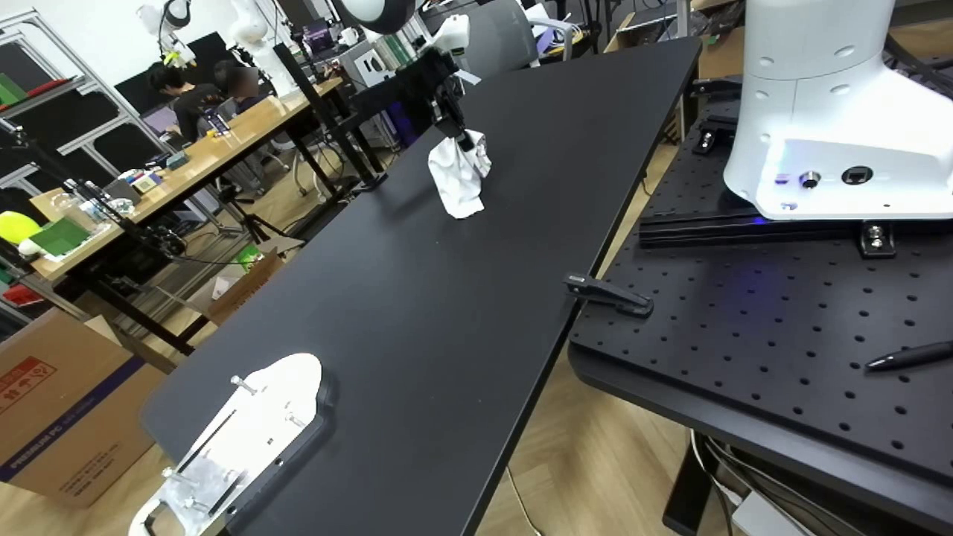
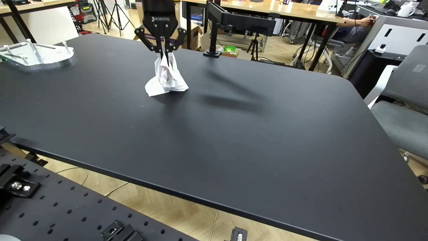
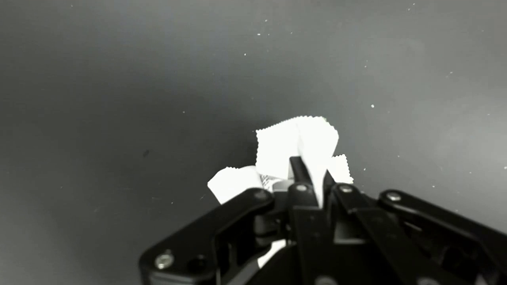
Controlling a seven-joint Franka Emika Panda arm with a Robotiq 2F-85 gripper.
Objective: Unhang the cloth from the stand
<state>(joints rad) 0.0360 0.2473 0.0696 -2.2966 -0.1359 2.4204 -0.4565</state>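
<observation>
Tabletop [image 2: 284, 150]: black, rounded corners; pale specks show on it in the wrist view.
Perforated board [image 1: 752, 320]: black, set beside the tabletop with a gap between.
Robot base [image 1: 811, 134]: white, standing on the perforated board.
Cardboard box [image 1: 82, 424]: marked with red print and a dark stripe, beside the tabletop.
Office chair [image 2: 401, 125]: grey, just beside the tabletop in an exterior view.
Post mount [image 2: 213, 42]: black, with a horizontal arm, at the tabletop's edge.
Pegged panel [image 1: 279, 398]: white, elongated, with upright pegs and a clear plastic part; on the tabletop.
Robotiq gripper [image 2: 165, 58]: pointing down above the tabletop; fingers drawn narrow, a fold of the white cloth [image 2: 167, 80] pinched between the tips.
Cloth position: hanging from the fingertips over the tabletop in both exterior views, flared into folds; apart from the post mount, well apart from the pegged panel. Contact of its lower edge with the tabletop cannot be confirmed.
Cloth finish: zigzag-cut edges in the wrist view.
Clip [image 1: 607, 294]: black, at the tabletop's edge facing the perforated board.
Pen [image 1: 912, 356]: black, lying on the perforated board.
</observation>
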